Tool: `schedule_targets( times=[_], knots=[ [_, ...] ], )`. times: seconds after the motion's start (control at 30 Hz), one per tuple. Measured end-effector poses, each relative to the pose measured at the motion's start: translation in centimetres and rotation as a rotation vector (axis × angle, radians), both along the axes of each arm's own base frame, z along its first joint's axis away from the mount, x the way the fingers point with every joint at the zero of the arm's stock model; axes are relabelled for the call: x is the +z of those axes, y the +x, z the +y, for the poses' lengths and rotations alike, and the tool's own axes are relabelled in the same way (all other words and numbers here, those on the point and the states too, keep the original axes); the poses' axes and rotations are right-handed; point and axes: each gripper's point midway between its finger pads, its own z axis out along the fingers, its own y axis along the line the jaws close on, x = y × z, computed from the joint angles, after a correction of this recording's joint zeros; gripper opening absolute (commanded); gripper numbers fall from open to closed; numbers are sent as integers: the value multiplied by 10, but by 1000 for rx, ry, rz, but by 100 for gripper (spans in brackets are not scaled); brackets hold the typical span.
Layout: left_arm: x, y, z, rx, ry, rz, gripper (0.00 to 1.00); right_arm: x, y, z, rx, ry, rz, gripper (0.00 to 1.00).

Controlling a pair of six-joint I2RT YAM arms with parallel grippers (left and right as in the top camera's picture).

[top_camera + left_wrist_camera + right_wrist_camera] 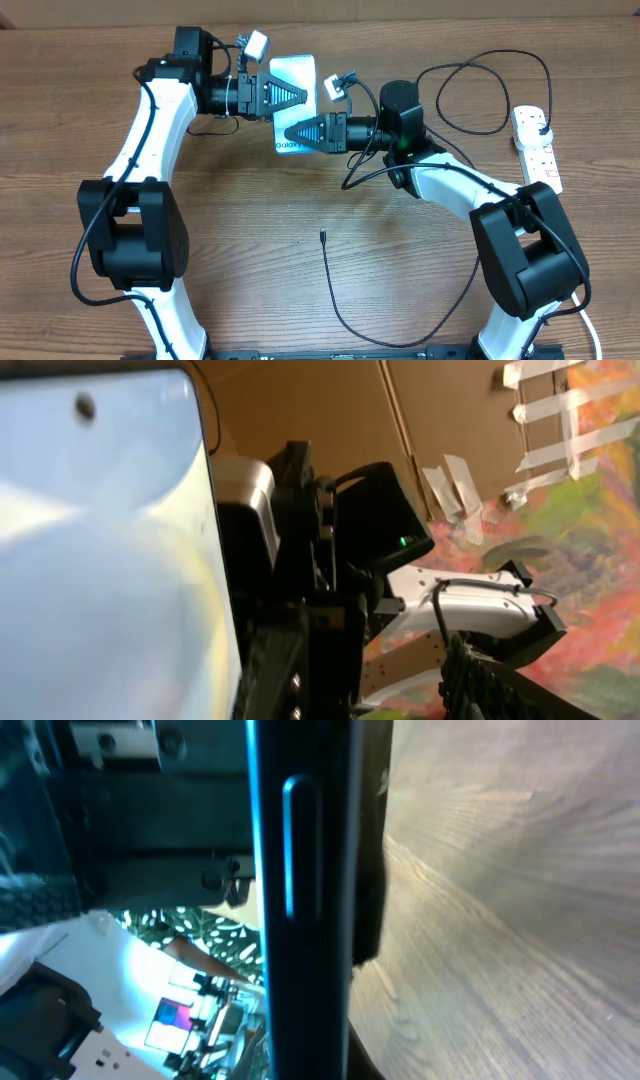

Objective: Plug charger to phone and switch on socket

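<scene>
Both arms reach inward, wrists meeting. Right pincer (290,132) clamped shut on the phone (297,72) edge; screen up, reading "Galaxy". Left pincer (300,95) at phone; can't tell whether gripping. Charger (324,240) tip lies loose on worktop (250,250); socket (537,150) far right.

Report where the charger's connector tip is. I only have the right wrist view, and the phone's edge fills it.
Observer: The connector tip lies loose on the table, well on the arm-base side of the phone. Nothing is holding it.
Operator: Describe the left tool.
Observer: The left tool meets the phone from the left, opposite the right tool, which is shut on the phone. I cannot tell whether the left one is gripping.
Operator: Locate the socket.
Observer: The white power strip lies near the table's right edge. A black plug sits at its upper end in the overhead view.
</scene>
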Motion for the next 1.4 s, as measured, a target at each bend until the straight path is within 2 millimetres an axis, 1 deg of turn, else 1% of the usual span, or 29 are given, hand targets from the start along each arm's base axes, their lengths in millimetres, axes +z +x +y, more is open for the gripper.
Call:
schedule_targets(
  times=[0.2, 0.33, 0.4, 0.9, 1.07, 1.23, 1.33, 1.4],
  knots=[
    [4, 1, 0, -1, -5, -27, 84, 7, 7, -5, -27, 19, -14, 4],
    [4, 3, 0, 0, -4, -26, 80, 6, 9, -6, -36, 18, -7, 4],
    [4, 5, 0, 2, 0, -23, 79, 5, 9, -6, -36, 15, -1, 4],
    [7, 17, -1, 10, 8, -24, 80, 4, 8, -7, -29, 13, 7, 4],
    [8, 18, -1, 12, 9, -12, 74, 5, 8, -7, -28, 15, 2, 4],
    [7, 17, -3, 8, 12, -9, 72, 6, 7, -7, -24, 17, -1, 4],
    [7, 17, -5, 7, 16, -10, 66, 6, 7, -7, -21, 17, -3, 4],
    [6, 18, -5, 10, 21, -10, 59, 6, 7, -7, -20, 18, -3, 4]
  ],
)
